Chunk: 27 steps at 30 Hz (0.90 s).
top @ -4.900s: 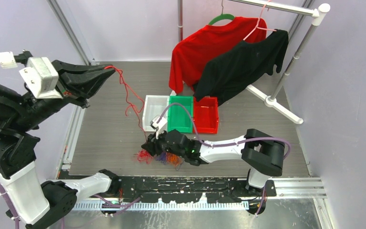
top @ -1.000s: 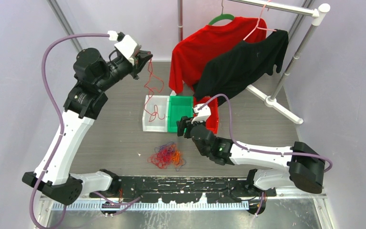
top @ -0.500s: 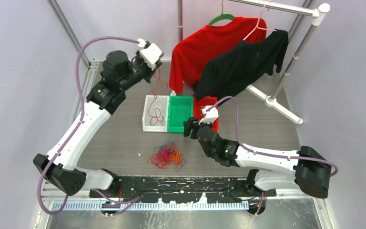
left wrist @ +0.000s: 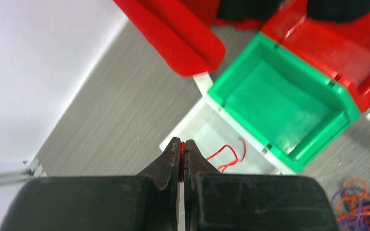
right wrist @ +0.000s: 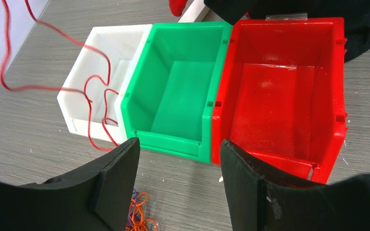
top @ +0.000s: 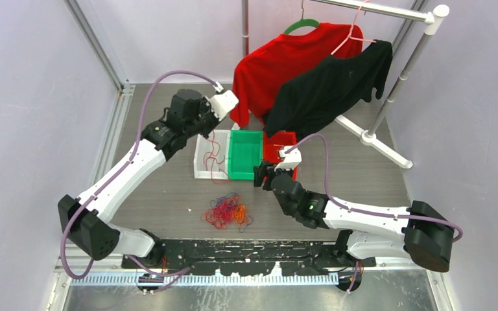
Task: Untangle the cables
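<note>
The tangled bundle of red, orange and purple cables (top: 227, 212) lies on the table in front of the bins; its edge shows in the right wrist view (right wrist: 142, 217). My left gripper (top: 209, 127) is shut on one red cable (left wrist: 181, 153) and holds it above the white bin (top: 202, 172). The cable hangs in loops into that bin (top: 213, 154), (left wrist: 226, 155), (right wrist: 96, 91). My right gripper (top: 266, 173) is open and empty (right wrist: 176, 161), just in front of the green bin (right wrist: 183, 91), behind and to the right of the bundle.
Three bins stand side by side: white (right wrist: 77, 108), green (top: 246, 155) and red (top: 288, 144), (right wrist: 279, 96). Behind them a clothes rack (top: 389, 91) holds a red shirt (top: 279, 61) and a black shirt (top: 331, 84).
My left arm has swung right and down, carrying the red cable from high at the left to over the white bin. My right gripper has moved well to the right and back, away from the bundle.
</note>
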Each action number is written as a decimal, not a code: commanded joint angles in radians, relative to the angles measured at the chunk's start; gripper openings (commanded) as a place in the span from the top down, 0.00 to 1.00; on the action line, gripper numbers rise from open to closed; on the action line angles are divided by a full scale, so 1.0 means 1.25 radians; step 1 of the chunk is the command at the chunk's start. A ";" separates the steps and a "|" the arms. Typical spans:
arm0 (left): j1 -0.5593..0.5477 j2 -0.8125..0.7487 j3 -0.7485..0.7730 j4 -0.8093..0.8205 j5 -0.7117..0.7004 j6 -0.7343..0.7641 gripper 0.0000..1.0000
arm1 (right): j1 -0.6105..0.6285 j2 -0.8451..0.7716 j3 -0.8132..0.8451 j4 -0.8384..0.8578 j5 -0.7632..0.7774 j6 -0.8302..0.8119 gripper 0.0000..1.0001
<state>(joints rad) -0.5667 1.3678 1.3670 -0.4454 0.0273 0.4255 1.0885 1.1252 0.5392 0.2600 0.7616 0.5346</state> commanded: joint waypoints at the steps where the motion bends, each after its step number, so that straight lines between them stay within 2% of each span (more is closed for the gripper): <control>1: 0.001 0.003 -0.031 -0.007 -0.089 0.055 1.00 | -0.007 -0.024 -0.002 0.030 0.017 0.024 0.33; 7: 0.000 0.062 0.000 0.064 -0.147 0.091 1.00 | -0.011 -0.015 -0.001 0.036 0.013 0.032 0.33; 15: 0.016 0.173 0.169 0.159 -0.170 0.194 1.00 | -0.013 0.003 0.011 0.027 0.008 0.043 0.33; 21: 0.041 0.178 0.142 0.259 -0.158 0.293 1.00 | -0.015 0.015 0.016 0.026 0.001 0.050 0.33; 27: 0.043 0.145 0.064 0.281 -0.126 0.274 1.00 | -0.015 0.031 0.021 0.029 -0.008 0.054 0.34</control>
<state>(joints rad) -0.5140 1.6062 1.5013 -0.1757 -0.1612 0.7609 1.0756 1.1584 0.5343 0.2604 0.7460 0.5785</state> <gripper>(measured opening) 0.019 0.663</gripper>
